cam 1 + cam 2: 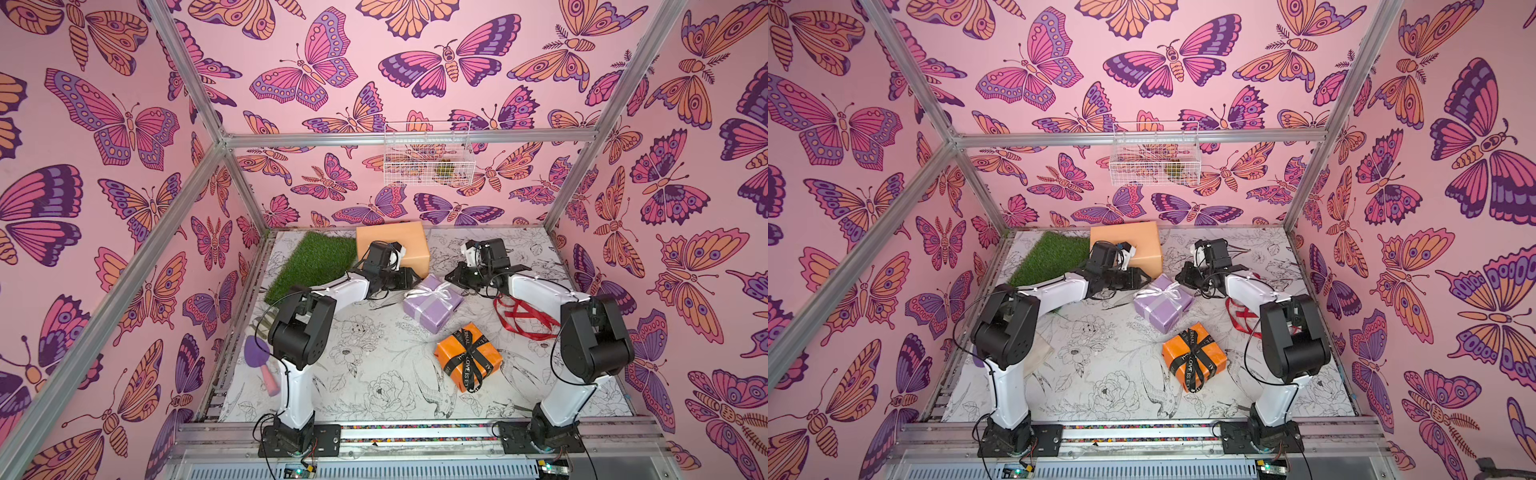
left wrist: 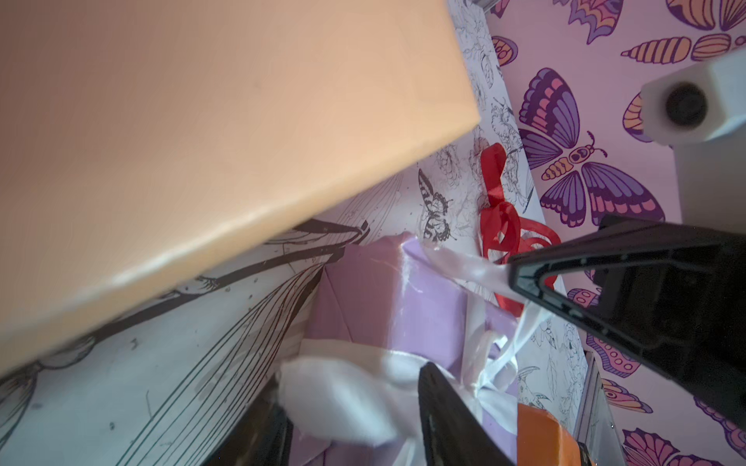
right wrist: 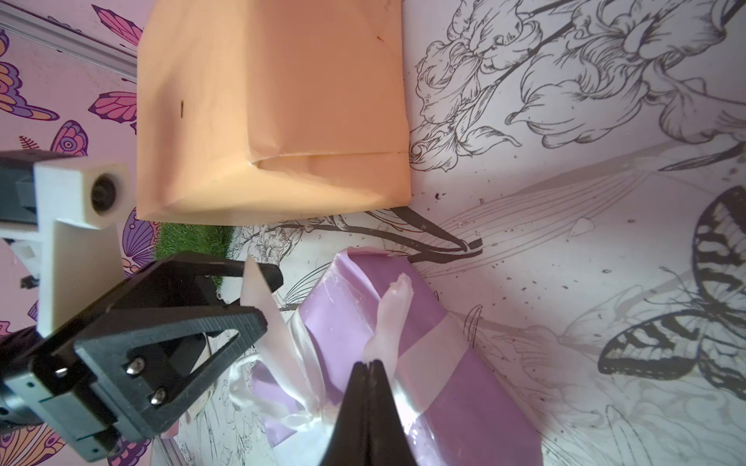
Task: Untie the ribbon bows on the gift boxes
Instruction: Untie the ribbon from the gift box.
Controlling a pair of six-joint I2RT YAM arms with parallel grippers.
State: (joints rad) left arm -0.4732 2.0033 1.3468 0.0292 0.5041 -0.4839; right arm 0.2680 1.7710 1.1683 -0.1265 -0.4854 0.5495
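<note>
The lilac gift box (image 1: 432, 316) sits mid-table with its pale ribbon bow (image 1: 432, 294) on top. My right gripper (image 3: 369, 365) is shut on one tail of that ribbon (image 3: 389, 318), just above the box. My left gripper (image 2: 351, 387) is open at the box's other side, with a blurred white ribbon end (image 2: 335, 399) between its fingers. The orange gift box (image 1: 467, 357) stands nearer the front, its black lettered ribbon (image 1: 471, 353) tied in a bow. The peach gift box (image 1: 392, 241) at the back carries no ribbon. A red ribbon (image 1: 521, 318) lies loose on the table under my right arm.
A green turf mat (image 1: 313, 262) lies at the back left beside the peach box. A purple trowel with a pink handle (image 1: 259, 359) rests by the left arm's base. A white wire basket (image 1: 428, 153) hangs on the back wall.
</note>
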